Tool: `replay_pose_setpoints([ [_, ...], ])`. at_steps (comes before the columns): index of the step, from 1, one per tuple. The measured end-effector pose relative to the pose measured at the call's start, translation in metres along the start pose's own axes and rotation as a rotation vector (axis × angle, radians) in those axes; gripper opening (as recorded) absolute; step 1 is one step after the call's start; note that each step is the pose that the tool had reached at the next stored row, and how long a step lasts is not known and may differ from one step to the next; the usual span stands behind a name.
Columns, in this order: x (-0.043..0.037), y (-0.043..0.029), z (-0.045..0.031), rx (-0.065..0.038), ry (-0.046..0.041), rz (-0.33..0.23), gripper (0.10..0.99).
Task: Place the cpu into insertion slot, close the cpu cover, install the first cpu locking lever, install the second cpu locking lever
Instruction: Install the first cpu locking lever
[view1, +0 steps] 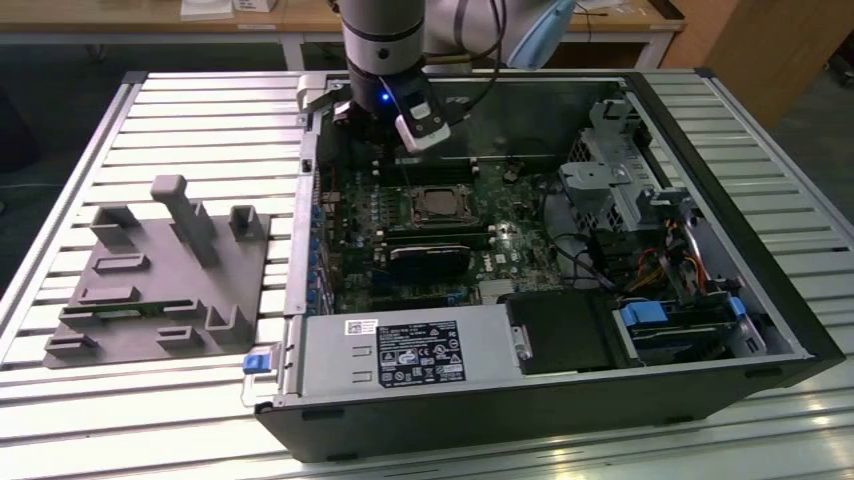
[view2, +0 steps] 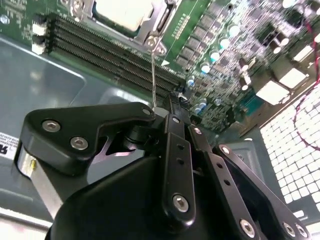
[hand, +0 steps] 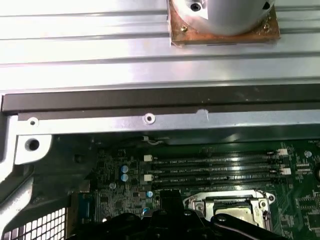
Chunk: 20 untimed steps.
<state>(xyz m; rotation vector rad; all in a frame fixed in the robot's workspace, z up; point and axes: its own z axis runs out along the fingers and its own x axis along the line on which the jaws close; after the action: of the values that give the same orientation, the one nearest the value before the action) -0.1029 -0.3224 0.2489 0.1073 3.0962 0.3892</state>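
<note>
In the exterior view you see the arm reaching straight down into the open computer case. Its gripper sits just past the insertion slot, on the side of the slot away from the camera. The cpu lies flat in that slot. You also get the wider setting here. A grey fixture stands on the slatted worktop, well apart from the slot towards the exterior view's left. A labelled power supply box sits on the slot's near side.

The second wrist view brings you close to the contact. A thin wire locking lever runs from a corner of the slot to the gripper. The jaws look drawn together on the lever's free end, with no gap between them. The cpu shows its pale face seated in the slot. The cpu cover lies flat around it as a silver frame. Long black memory slots run just beside the slot.

In the first wrist view you look across the slot from the other side. The memory slots lie between it and the case's dark rail. Beyond the rail are the worktop slats and a round silver mount on a copper-coloured plate. The cpu and its cover sit near the gripper's black body.
</note>
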Motion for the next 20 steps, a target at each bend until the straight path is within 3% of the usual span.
replay_pose_setpoints([
  [8,-0.0018,0.0001,0.0001,-0.002,0.0002,0.0,0.106],
  [20,-0.0158,0.001,0.0004,-0.002,0.0003,0.0,0.106],
])
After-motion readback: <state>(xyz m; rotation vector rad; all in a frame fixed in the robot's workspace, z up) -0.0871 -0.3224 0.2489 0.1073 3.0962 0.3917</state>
